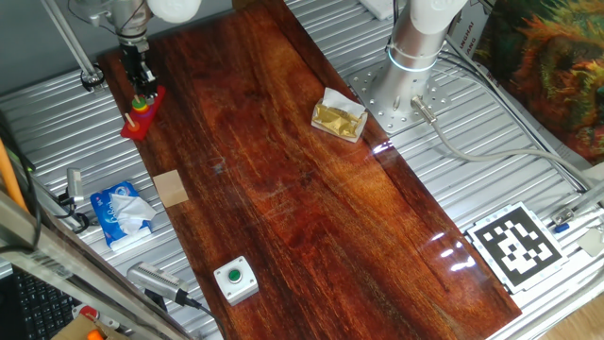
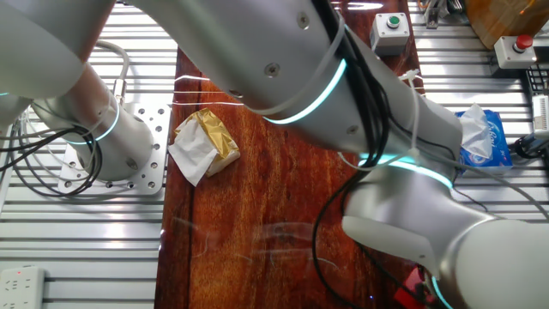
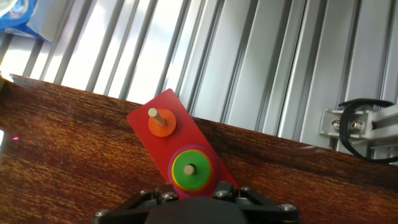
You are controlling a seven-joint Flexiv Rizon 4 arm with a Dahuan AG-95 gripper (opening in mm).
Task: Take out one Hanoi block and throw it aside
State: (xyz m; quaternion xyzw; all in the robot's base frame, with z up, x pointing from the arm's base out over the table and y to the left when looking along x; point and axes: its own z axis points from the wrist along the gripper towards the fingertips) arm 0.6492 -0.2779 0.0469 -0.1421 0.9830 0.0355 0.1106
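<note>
The Hanoi toy has a red base (image 3: 186, 129) lying at the far edge of the wooden tabletop. One peg carries an orange ring (image 3: 161, 126). The other peg carries a stack of coloured rings with the green Hanoi block (image 3: 189, 171) on top, still on its peg. My gripper (image 3: 194, 198) hangs right over this stack, its fingers spread to either side, open and holding nothing. In one fixed view the gripper (image 1: 141, 85) stands just above the toy (image 1: 142, 111) at the table's top left. The arm hides the toy in the other fixed view.
A crumpled yellow-white wrapper (image 1: 340, 116) lies near the arm's base (image 1: 406, 90). A wooden block (image 1: 171, 187), a blue tissue pack (image 1: 123, 212) and a green button box (image 1: 235, 278) sit at the left. A metal bracket (image 3: 357, 127) is beyond the table edge.
</note>
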